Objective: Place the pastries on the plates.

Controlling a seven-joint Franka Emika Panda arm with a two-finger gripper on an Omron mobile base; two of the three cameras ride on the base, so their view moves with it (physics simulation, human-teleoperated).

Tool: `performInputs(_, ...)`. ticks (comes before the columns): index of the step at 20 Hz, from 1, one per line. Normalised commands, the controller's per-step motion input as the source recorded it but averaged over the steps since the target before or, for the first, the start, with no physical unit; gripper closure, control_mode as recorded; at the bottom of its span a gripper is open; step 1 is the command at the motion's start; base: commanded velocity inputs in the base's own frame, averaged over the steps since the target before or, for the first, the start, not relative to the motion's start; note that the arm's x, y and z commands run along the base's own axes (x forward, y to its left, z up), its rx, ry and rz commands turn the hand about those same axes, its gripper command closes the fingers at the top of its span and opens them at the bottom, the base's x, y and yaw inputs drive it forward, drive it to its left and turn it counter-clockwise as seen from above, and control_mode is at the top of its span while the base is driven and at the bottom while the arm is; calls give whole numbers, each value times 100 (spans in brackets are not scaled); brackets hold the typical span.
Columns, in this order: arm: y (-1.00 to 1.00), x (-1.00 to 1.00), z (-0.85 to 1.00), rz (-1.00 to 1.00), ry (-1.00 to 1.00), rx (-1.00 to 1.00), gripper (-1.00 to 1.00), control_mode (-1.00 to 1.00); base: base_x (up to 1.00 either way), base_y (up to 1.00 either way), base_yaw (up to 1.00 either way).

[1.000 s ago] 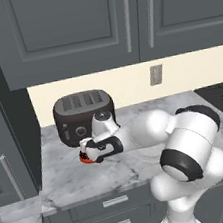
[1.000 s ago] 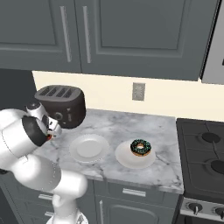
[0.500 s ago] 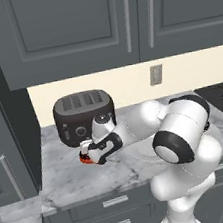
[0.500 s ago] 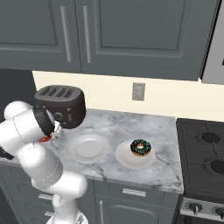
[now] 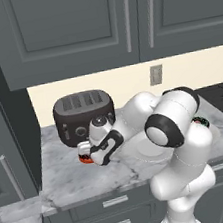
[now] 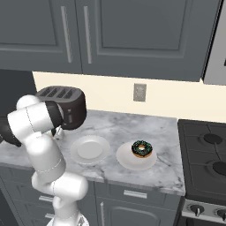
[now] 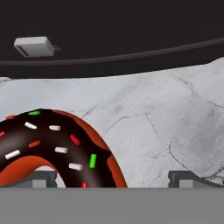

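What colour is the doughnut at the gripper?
Dark chocolate icing, red-orange rim, mixed sprinkles; clearest in the hand view.

Even, flat rendered light with no glare; soft shadow under the dark grey cabinets (image 5: 95, 25). Edges look slightly pixelated, without blur or distortion.

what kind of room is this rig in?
A simulated home kitchen, it seems: marble counter under grey wall cabinets, a black toaster by the wall, and a gas stove at the right.
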Motion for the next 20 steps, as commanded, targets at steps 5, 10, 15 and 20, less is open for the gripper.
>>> performInputs(5,9,0,-35,0,1,0,100,-100,0,0,0)
performInputs(10,-1,0,20,0,-1,3,100,-100,0,0,0)
performInputs(15,-48,-19,78,-5,-9,4,100,-100,0,0,0)
performInputs(20,-95,-26,42,-10,-3,-2,100,-100,0,0,0)
